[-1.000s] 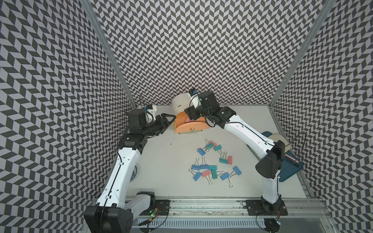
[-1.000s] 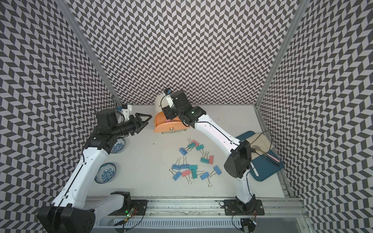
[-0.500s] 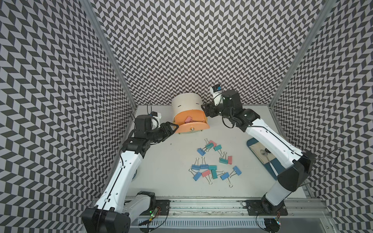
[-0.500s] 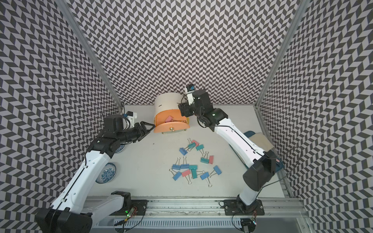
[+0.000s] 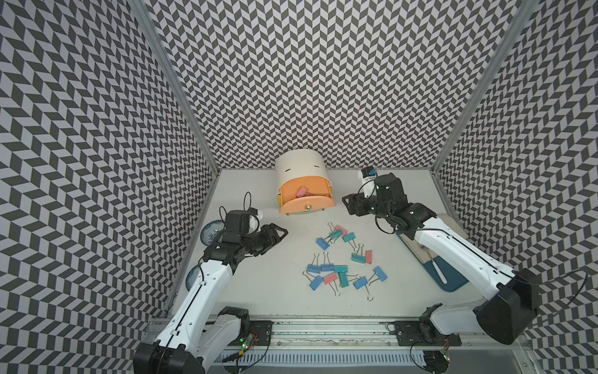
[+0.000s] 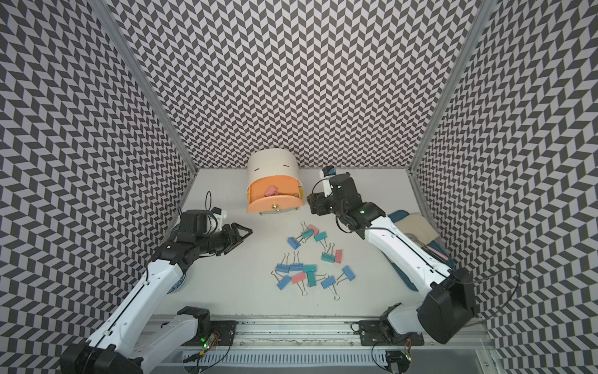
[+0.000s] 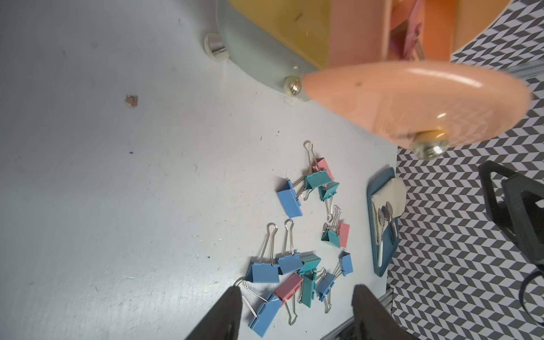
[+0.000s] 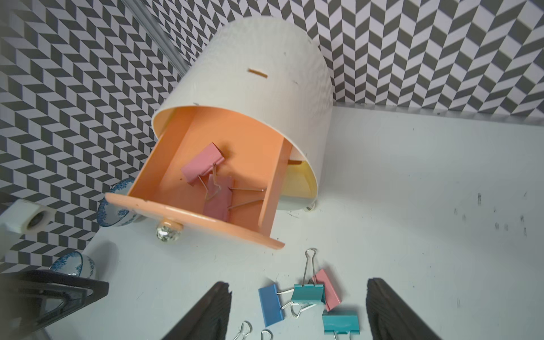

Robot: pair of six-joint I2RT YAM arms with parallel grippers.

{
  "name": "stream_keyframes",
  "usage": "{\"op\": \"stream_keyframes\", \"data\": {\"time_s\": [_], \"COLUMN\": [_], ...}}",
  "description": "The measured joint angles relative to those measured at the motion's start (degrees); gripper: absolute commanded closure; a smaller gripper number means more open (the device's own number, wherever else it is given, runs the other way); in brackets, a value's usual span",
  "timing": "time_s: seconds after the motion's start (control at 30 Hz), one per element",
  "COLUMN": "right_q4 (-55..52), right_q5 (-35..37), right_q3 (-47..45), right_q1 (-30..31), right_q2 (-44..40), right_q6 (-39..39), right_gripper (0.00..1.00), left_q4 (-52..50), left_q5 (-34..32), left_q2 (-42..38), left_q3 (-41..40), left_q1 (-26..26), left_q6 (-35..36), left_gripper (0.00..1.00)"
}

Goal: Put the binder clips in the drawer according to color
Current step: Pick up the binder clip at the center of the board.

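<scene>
On the tabletop before the cabinet, binder clips lie loose, handles overlapping. Peach drawer stands pulled out, pink clips inside. Left gripper and right gripper both agape, empty. Risk: lifting one clip drags a hooked neighbour, so a wrong colour lands in the drawer.

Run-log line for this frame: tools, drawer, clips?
left tool: open, empty | right tool: open, empty | peach drawer: pulled out, pink clips inside | other clips: loose on table
</scene>
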Motion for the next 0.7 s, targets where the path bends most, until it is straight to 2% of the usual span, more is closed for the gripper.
{"op": "stream_keyframes", "data": {"time_s": [0.23, 0.37, 0.5, 0.7], "right_q4": [1.88, 1.07, 1.51, 0.00], "right_q5": [0.00, -1.51, -4.37, -6.60], "right_q3": [-8.55, -10.25, -13.35, -18.67], "right_q1": [-0.44, -1.09, -0.94, 3.87], "right_q2": [-1.31, 1.31, 3.89, 3.72], "right_q6": [2.89, 4.15, 5.64, 7.26], "right_gripper": [0.29, 0.36, 0.37, 0.38], "left_q4": [1.42, 2.34, 3.65, 4.17], "left_q5": [-0.02, 0.00, 0.04, 0.07], "left_q2": [-2.69, -3.48, -3.67, -3.69], "left_q3": [-6.29, -8.87, -11.28, -14.43], "left_q1": [-2.03, -2.80, -3.26, -3.91], "left_q6": [-1.51, -2.38, -2.64, -2.80], "left_gripper": [0.37, 0.36, 0.37, 0.36]}}
